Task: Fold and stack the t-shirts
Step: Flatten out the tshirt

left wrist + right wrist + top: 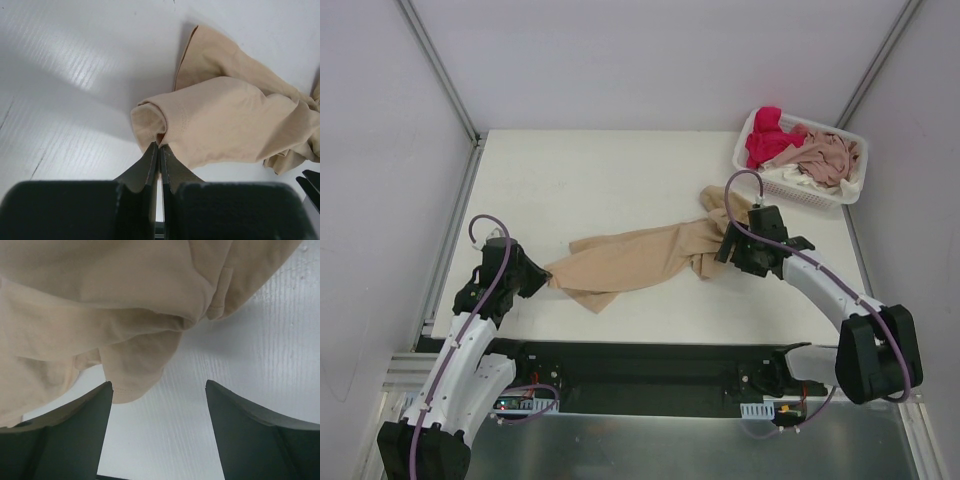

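Note:
A tan-beige t-shirt [640,258] lies bunched in a long band across the middle of the table. My left gripper [542,277] is shut on its left end; in the left wrist view the closed fingertips [159,146] pinch a rolled fold of the tan cloth [220,120]. My right gripper [728,250] is open at the shirt's right end. In the right wrist view its fingers [97,405] stand wide apart over bare table, with a lobe of tan cloth [130,375] hanging beside the left finger. Red-pink [768,138], dusty pink [830,155] and white [793,176] shirts lie in the basket.
A white plastic lattice basket [770,184] stands at the table's far right corner. The white table [590,180] is walled by grey panels with metal rails at left and right. A black strip with the arm bases runs along the near edge.

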`<state>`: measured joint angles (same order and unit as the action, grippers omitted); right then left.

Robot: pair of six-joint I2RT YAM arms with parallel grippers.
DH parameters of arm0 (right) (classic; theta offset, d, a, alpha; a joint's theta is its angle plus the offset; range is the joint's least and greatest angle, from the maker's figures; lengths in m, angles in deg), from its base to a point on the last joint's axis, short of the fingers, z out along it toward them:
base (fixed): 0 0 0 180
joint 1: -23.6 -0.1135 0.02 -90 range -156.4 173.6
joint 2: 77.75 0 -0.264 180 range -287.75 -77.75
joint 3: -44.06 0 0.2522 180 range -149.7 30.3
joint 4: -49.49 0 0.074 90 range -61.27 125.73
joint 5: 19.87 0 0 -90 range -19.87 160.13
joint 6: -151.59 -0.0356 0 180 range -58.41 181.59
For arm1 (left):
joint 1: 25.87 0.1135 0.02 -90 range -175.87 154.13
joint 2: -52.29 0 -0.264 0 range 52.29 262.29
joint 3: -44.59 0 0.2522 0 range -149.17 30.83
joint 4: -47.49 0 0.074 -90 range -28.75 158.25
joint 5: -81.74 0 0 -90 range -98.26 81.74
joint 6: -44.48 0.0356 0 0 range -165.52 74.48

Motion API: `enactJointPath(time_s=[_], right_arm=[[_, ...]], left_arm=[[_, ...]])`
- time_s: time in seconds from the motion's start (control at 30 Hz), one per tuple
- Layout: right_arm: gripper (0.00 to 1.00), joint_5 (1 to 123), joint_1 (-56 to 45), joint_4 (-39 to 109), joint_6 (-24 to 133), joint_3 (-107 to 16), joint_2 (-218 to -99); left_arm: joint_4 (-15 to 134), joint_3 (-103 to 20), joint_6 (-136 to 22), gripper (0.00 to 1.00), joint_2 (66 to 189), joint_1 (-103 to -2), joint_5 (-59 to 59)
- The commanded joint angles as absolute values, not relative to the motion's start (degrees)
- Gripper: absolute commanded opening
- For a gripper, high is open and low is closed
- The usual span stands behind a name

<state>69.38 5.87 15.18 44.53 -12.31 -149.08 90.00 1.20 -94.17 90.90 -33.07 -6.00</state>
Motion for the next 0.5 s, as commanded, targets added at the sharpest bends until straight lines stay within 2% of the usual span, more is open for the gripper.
enactJointPath(time_s=[0.0, 0.1, 0.2, 0.3, 0.33, 0.37, 0.43, 0.47], right_arm=[[0.77, 67.6, 5.5, 20.3, 42.7, -12.7, -152.4], [0.69, 67.4, 5.4, 21.7, 42.3, -13.5, -155.3], [0.54, 67.0, 5.4, 22.8, 42.1, -14.0, -157.9], [0.33, 66.9, 5.3, 24.2, 41.6, -14.4, -159.3], [0.21, 67.1, 5.3, 24.7, 41.5, -14.5, -159.5], [0.14, 67.4, 5.2, 24.7, 41.4, -14.6, -159.0], [0.02, 68.1, 5.3, 24.2, 41.5, -14.5, -157.4], [0.01, 68.6, 5.3, 23.7, 41.8, -14.3, -154.6]], left_arm=[[90.6, -0.9, -93.8, 0.0, 90.9, -33.5, -7.9], [90.6, -1.2, -93.7, 0.0, 90.9, -33.5, -7.9], [90.6, -1.5, -93.7, 0.0, 90.8, -33.5, -7.9], [90.7, -2.0, -93.7, 0.0, 90.5, -33.5, -7.9], [90.7, -2.2, -93.6, 0.0, 90.4, -33.5, -8.0], [90.8, -2.5, -93.6, 0.0, 90.3, -33.5, -8.0], [91.3, -3.5, -93.3, 0.0, 89.6, -33.5, -8.0], [91.7, -4.6, -93.2, 0.0, 89.4, -33.5, -7.9]])
